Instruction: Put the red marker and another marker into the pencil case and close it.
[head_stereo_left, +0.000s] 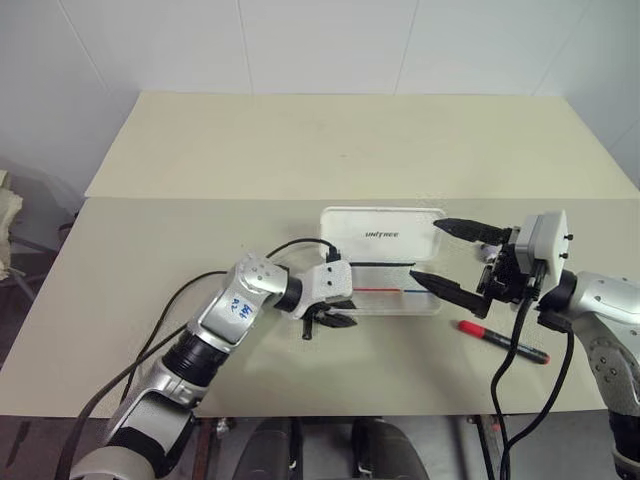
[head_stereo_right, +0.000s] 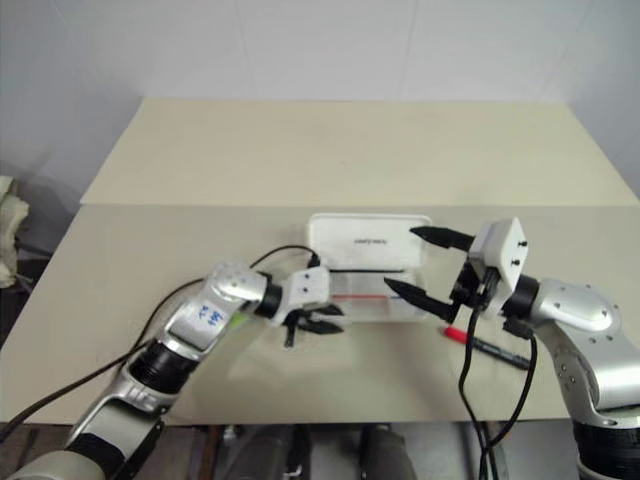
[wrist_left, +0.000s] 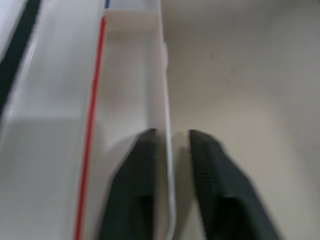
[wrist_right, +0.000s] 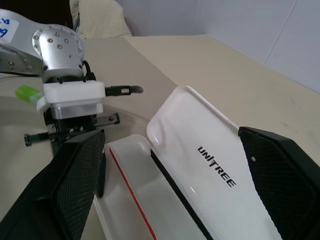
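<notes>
One case (head_stereo_left: 382, 258) lies open on the table (head_stereo_left: 300, 160), its lid (wrist_right: 210, 165) with dark print laid back flat and its tray (wrist_left: 127, 100) toward the robot. Inside the tray run one red line (wrist_left: 92, 125) and one blue line (head_stereo_left: 414, 291).

Two grippers are at the case, one at each end. The left gripper (wrist_left: 172, 150) sits at the tray's near left corner. Its two black fingers (wrist_left: 215, 180) stand a little apart, one on each side of the tray's thin near wall (wrist_left: 165, 100): one finger inside the tray, the other outside over the table. Whether they touch the wall cannot be told.

The right gripper (head_stereo_left: 455, 260) hovers at the case's right end with its two fingers (head_stereo_left: 450, 290) spread wide and nothing between them but the case below: one finger over the lid's right edge, the other over the tray's right end.

One red marker (head_stereo_left: 502, 341), red cap and black barrel, lies on the table just on the robot's side of the right gripper's nearer finger, outside the case and apart from it.

One green marker (wrist_right: 27, 93) lies on the table behind the left gripper's wrist, partly hidden by the arm, also outside the case.
</notes>
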